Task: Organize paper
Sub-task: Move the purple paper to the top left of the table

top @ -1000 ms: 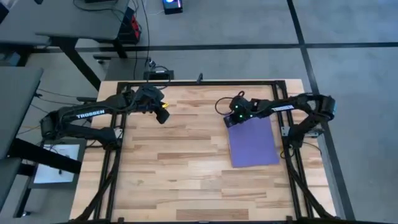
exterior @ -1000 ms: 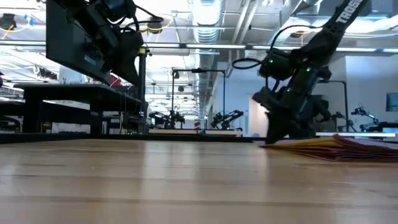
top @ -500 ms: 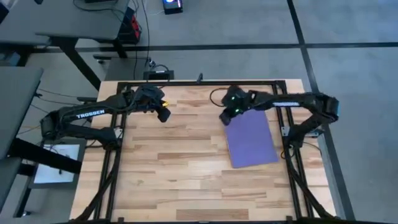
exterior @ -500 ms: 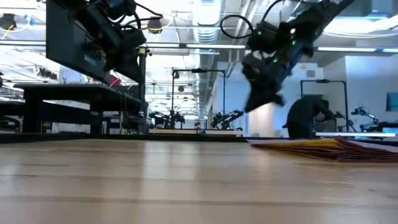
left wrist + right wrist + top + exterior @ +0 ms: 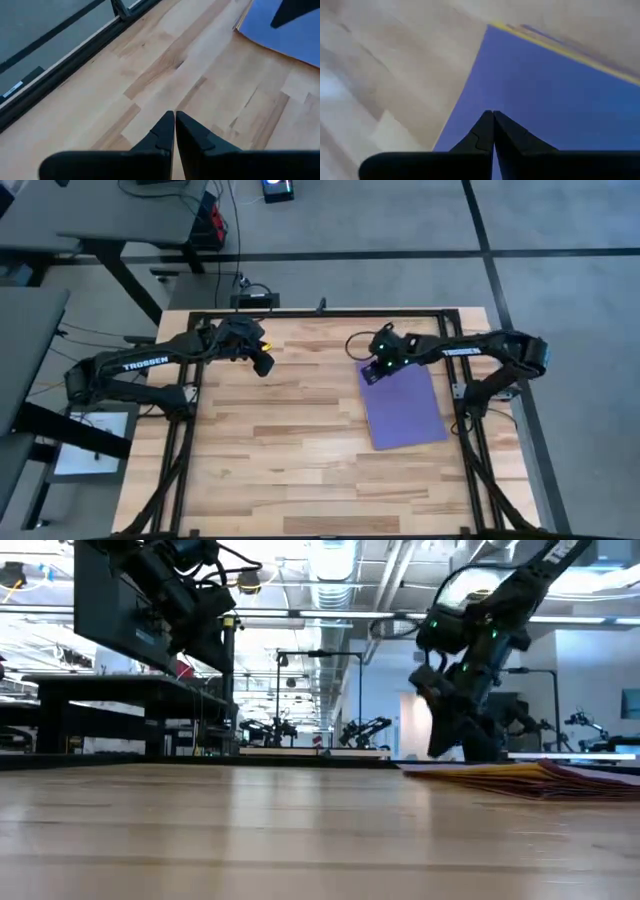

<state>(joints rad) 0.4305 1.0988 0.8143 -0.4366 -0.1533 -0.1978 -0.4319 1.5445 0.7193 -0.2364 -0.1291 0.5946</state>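
Looks like squaring up the paper (image 5: 405, 408) stack: right gripper (image 5: 377, 370) pinched empty over its far-left corner, left gripper (image 5: 263, 365) pinched too, idling far-left; probably a gentle corner nudge next.

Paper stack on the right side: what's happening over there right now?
The right gripper, fingers shut and holding nothing, hovers over the far corner of the paper, a stack on the table with a purple sheet on top and yellow edges showing beneath. The left gripper waits, shut, above bare wood on the far left side.
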